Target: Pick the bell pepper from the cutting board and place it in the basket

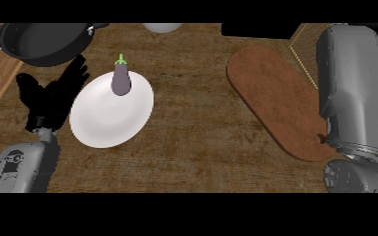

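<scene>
- One white plate (111,112) lies on the wooden worktop (199,145) at about 9 o'clock from the middle; one purple eggplant (121,79) with a green stem rests on its 12 o'clock rim.
- One dark pot (46,42) sits at 10 o'clock, cut by the view's edge; what it holds cannot be made out.
- One brown oval cutting board (277,100) lies at 3 o'clock, with nothing showing on its visible surface.
- No bell pepper can be seen; where it is cannot be told.
- A woven basket corner (304,42) shows at 2 o'clock, mostly hidden by the right forearm (348,90).
- One pale round thing (162,27) peeks in at 12 o'clock.
- The left hand (52,97) sits at 9 o'clock just beside the plate, fingers (74,75) straight and spread, holding nothing.
- The right hand is out of view; only its forearm runs along the 3 o'clock edge, over the board's far side.
- Bare worktop lies between plate and board and toward 6 o'clock.
</scene>
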Tool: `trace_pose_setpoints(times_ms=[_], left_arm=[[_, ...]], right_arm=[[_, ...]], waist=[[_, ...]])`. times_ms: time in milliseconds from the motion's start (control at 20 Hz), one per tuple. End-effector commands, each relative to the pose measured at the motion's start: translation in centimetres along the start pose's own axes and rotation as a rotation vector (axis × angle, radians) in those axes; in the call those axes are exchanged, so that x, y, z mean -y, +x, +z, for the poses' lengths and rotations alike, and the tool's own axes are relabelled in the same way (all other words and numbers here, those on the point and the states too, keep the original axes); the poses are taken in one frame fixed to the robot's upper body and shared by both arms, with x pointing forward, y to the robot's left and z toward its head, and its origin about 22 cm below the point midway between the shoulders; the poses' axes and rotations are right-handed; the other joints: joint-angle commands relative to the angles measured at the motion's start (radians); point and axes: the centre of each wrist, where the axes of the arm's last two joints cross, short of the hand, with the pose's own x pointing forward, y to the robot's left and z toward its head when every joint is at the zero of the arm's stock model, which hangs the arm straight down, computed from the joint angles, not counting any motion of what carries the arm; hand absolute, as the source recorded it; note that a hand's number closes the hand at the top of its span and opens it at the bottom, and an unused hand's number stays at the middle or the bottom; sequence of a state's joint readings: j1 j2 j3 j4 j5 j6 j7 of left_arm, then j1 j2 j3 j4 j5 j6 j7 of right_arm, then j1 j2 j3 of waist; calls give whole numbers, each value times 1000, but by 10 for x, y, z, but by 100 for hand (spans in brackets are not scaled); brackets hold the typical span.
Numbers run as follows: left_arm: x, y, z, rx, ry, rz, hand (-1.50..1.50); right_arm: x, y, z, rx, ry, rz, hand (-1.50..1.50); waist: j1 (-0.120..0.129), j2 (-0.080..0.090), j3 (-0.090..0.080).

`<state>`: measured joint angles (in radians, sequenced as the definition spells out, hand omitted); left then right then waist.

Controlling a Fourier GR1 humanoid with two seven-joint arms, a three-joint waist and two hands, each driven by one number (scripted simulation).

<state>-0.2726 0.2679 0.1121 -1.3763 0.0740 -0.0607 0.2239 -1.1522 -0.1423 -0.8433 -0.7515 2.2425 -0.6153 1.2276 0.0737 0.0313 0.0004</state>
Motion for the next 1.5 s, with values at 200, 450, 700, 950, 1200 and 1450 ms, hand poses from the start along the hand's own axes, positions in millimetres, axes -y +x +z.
trace_pose_setpoints(times_ms=[200,450,700,950,1200,1450], left_arm=[[-3,6,-5,-3,15,-6,0],[6,7,-5,-15,-7,15,0],[-3,-12,3,-26,31,19,0],[-1,-10,-3,-26,40,-9,0],[0,-25,3,-62,30,7,0],[-5,-18,2,-55,29,9,0]], right_arm=[[-3,2,4,-170,-3,-151,-150],[6,-5,-13,-241,-129,-307,-150],[28,-12,-16,-318,-244,-477,-150],[33,-28,-20,-359,-267,-521,-150],[30,-38,-11,-375,-171,-467,-150],[29,-53,0,-345,-109,-461,-150]], waist=[[-12,-4,1],[-9,-5,1],[-33,-22,-1],[-46,-36,-2],[-28,-48,-3],[-32,-59,-3]])
